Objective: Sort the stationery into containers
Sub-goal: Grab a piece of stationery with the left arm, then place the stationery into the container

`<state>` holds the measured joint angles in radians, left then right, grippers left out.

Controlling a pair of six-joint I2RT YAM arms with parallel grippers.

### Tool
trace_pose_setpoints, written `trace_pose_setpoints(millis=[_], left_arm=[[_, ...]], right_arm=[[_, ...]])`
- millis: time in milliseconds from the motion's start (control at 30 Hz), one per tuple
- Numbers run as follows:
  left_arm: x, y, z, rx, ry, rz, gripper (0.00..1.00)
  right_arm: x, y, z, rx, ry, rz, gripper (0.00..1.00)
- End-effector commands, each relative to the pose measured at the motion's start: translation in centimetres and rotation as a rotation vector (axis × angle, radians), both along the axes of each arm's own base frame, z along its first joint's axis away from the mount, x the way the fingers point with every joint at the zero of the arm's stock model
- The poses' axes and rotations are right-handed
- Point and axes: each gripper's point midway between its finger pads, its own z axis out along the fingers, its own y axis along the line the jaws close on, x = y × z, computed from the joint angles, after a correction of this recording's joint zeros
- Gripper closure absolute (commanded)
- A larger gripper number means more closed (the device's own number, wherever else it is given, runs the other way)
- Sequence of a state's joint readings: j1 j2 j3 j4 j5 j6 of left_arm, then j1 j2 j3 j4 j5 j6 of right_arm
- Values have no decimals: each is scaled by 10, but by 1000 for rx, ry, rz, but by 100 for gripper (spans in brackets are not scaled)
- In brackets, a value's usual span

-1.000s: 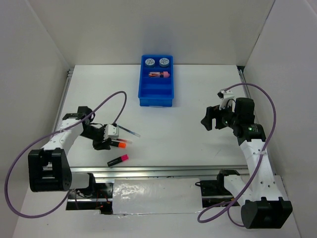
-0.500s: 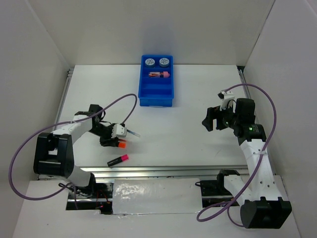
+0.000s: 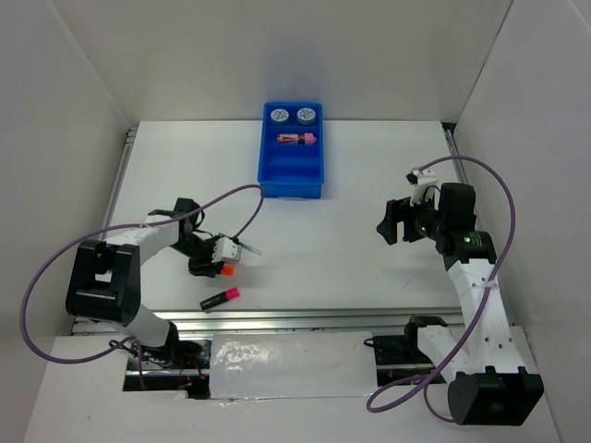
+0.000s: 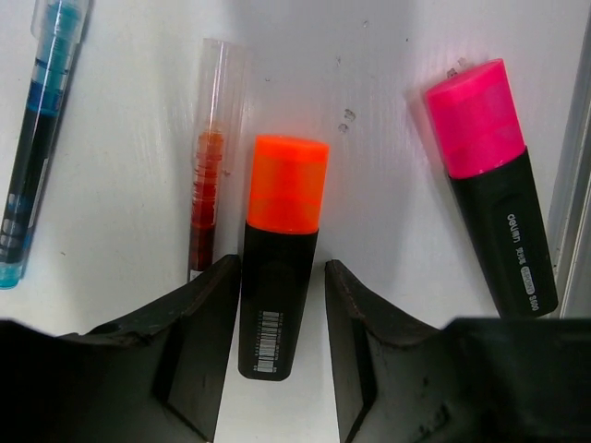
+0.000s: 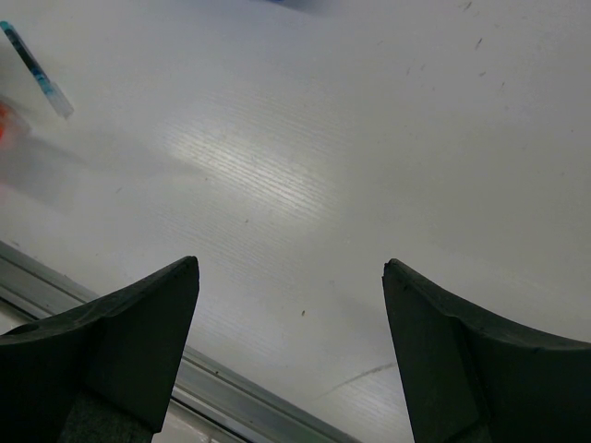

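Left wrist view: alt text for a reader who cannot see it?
The left gripper straddles an orange-capped black highlighter on the white table, not yet clamped. Left of it lie a clear red pen and a blue pen; right, a pink-capped black highlighter.

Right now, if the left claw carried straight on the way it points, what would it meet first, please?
Probably the table: the left claw points down at it, its fingers flanking the orange-black highlighter. How near the tips are to the surface is unclear.
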<state>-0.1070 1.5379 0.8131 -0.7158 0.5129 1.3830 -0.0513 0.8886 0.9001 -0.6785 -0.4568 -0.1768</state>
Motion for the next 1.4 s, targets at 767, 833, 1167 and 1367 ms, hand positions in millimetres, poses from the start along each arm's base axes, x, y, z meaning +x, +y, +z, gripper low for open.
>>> trace_pose_setpoints(millis=[767,833,1167,1367], left_arm=[[47,-92,159,-244,-202,-3,93],[74,-104,172,-247,-214,59,95],[278,-170,209,-237,-587,195,95],[336,-192,187,-224,-730,168,96]], right_arm=[[2,1,3,11,-11,5,14],[3,1,3,13,-9,4,14],[11,-4,2,7,7,-17,14],[14,-9,1,3,23,-37,14]])
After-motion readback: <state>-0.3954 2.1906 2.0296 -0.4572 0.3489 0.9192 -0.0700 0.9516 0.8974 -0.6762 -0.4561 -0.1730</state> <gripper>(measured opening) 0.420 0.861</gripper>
